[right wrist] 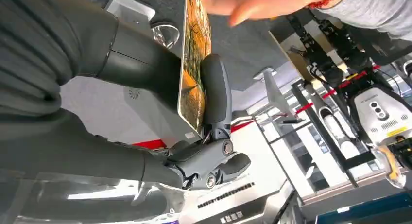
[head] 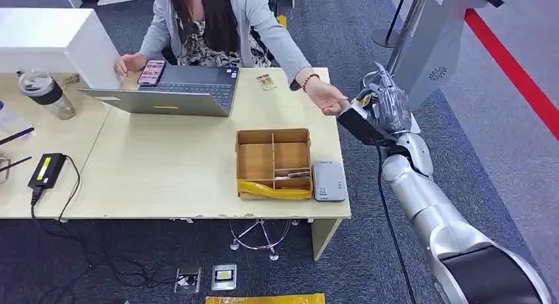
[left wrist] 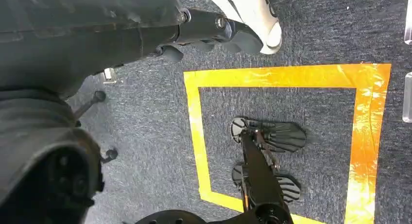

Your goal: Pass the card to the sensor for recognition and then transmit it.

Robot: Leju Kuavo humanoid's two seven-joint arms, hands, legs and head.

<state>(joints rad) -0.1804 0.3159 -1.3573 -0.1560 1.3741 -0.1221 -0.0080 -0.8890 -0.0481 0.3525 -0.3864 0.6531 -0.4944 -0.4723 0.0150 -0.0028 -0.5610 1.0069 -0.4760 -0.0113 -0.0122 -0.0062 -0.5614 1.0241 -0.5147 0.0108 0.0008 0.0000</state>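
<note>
The right hand [right wrist: 145, 88] holds the card [right wrist: 194, 63] pinched edge-on between its thick thumb and a darker finger [right wrist: 216, 93], out past the corner of the bench [head: 198, 165]. A person's hand [head: 327, 96] reaches in just beside the card's far edge; in the right wrist view those fingertips sit at that edge, though whether they touch it I cannot tell.

The card looks thin, stiff and light, with a glossy printed face (probably slick under the pads), so it should carry flat without sagging but could slide or pivot if the pinch slackens. The hold sits near the card's lower half, leaving the free end as the natural place for the person to take it.

The left hand [left wrist: 214, 32] hangs toward the carpet floor with nothing in it, fingers loosely curled.
</note>
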